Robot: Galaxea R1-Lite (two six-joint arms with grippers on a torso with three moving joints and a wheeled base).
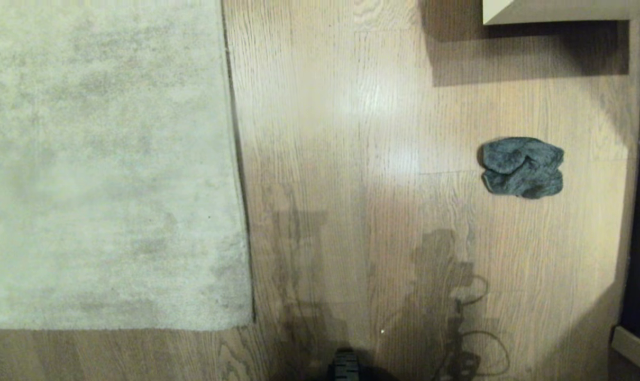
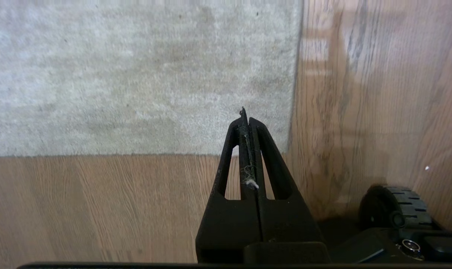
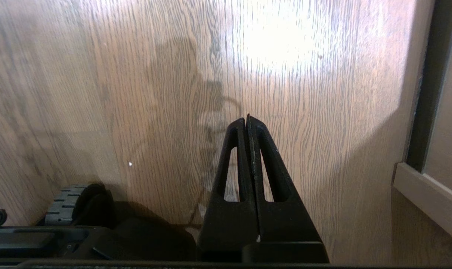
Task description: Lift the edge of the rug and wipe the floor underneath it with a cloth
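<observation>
A: left wrist cam?
B: left gripper (image 2: 246, 119) closed, nothing held. Some pale lint stuck along the seam between the fingers (image 2: 231, 149).
A: what's under it?
B: rug (image 2: 136, 74) corner. Lying flat, edges straight, tip sits over the corner area. Wood floor (image 2: 80, 205) on two sides of it.
A: anything else?
B: robot base wheel (image 2: 398, 209), black, on the floor beside the gripper.
</observation>
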